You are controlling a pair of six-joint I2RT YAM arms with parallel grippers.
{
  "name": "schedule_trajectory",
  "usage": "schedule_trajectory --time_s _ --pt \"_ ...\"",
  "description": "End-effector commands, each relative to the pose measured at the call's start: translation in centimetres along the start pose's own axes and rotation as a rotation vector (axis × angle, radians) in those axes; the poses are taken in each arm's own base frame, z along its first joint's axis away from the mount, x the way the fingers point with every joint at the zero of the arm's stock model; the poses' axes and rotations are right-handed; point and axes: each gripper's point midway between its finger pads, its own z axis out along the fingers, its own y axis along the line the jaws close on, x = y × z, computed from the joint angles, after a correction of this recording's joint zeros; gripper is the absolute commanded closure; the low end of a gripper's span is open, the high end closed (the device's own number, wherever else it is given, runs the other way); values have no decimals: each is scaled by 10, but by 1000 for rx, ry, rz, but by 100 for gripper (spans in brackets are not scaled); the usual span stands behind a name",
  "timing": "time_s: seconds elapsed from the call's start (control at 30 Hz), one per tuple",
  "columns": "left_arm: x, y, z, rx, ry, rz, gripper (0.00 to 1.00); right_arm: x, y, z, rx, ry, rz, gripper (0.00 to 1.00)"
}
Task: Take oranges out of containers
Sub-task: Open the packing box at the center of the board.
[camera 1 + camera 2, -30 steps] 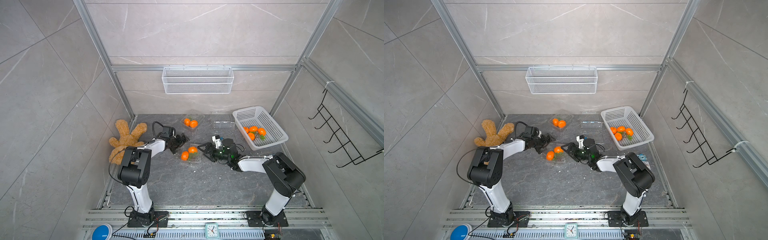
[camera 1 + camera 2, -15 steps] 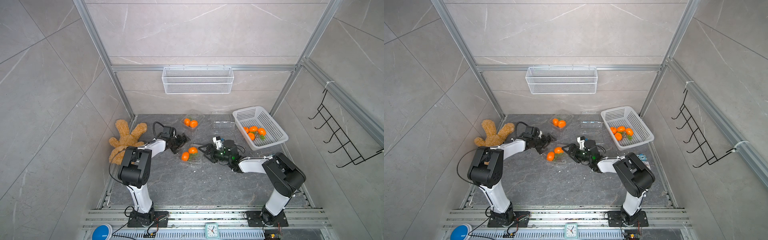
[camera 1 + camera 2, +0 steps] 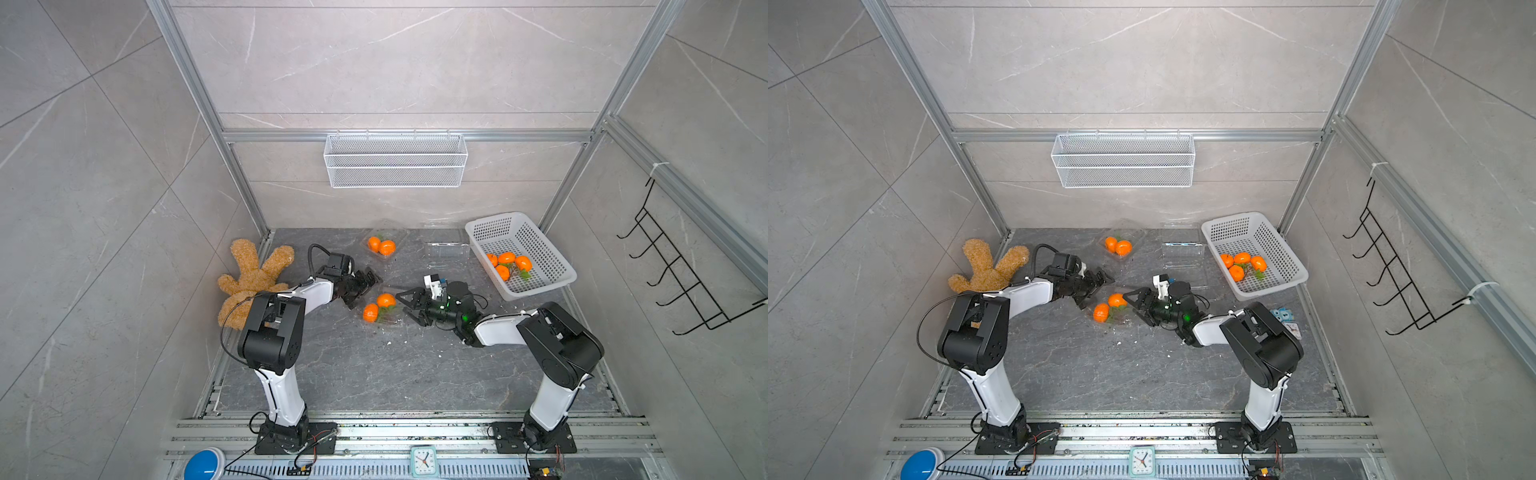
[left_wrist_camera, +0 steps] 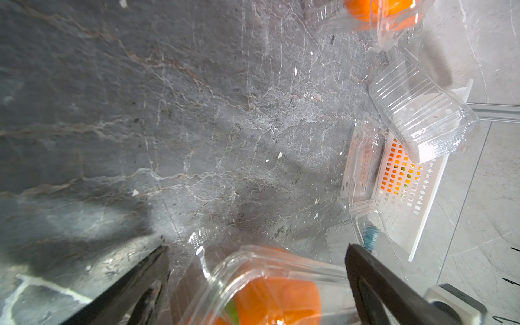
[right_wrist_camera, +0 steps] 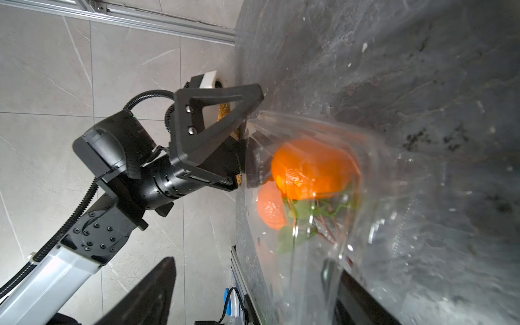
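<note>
Left hand (image 3: 365, 291): jaws wide apart, nothing clamped. The near container (image 3: 380, 311) sits right at its fingertips. In the left wrist view the clear end of it lies between the two fingers (image 4: 374, 281). From the right wrist view one left fingertip touches the container's rim.

Right hand (image 3: 404, 308): jaws apart too, facing the left hand from the container's other side. In the right wrist view one finger (image 5: 363, 304) shows partly through the clear wall, while the other stands well clear of the plastic, so no grip there.

Near container rests on the table (image 3: 374, 365) between the two hands. Can't tell whether its lid is latched.

Two oranges (image 3: 386, 300) are inside it, touching each other, with green leaves alongside. One is just off the right hand's fingertips and the other is nearer the left hand.

Past the left hand, toward the back wall: far container (image 3: 376, 254), holding two more oranges (image 3: 387, 248).

Past the right hand, same direction: empty container (image 3: 446, 250), lying clear of both hands. Just beside that is the white basket (image 3: 544, 257), with four oranges (image 3: 506, 258) and some leaves in it.

Behind the left hand, back along its arm: plush toy (image 3: 253, 274) at the table edge against the side wall.

Farthest out: wire basket (image 3: 395, 160) hung on the back wall and a black hook rack (image 3: 685, 282) on the side wall beyond the right hand.
</note>
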Motion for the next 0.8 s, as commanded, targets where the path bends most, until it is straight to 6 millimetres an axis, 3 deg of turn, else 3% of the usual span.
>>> schedule_trajectory --time_s 0.0,0.4,0.77 --pt "1 -22 5 58 24 9 1 6 13 11 -41 33 17 20" --pt "3 -35 16 83 37 11 1 7 19 23 -76 12 98 35" --pt "3 -41 19 93 41 13 0 21 42 34 -174 88 54 38"
